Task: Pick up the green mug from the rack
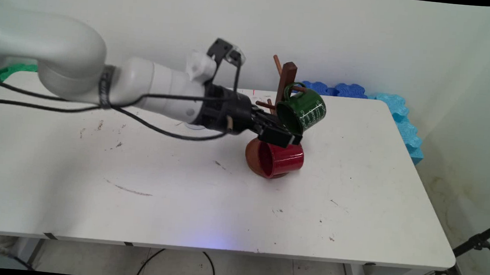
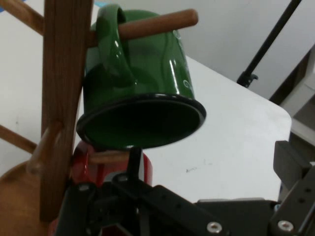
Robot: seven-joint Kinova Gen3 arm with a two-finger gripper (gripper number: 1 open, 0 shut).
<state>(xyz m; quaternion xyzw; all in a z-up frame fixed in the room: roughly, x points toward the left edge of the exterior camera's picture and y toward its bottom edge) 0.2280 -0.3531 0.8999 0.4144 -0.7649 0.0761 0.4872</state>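
Beside the wooden mug tree (image 1: 285,84), the black two-finger gripper (image 1: 281,137) sits level with a glossy red enamel mug (image 1: 280,158) at the tree's round base; its fingers are open, not gripping the mug. A glossy green enamel mug (image 1: 306,109) hangs by its handle on a peg above. Both look light, stiff and slippery; rim or handle seems the best hold. Underneath is the white table (image 1: 178,202).

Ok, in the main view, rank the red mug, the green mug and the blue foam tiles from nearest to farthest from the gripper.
1. Red enamel mug: hanging by its handle on a low peg directly beneath the gripper.
2. Green enamel mug: hung on the wooden mug tree, just above and right; nearly as close.
3. Blue foam tiles: far off, along the table's back-right edge.
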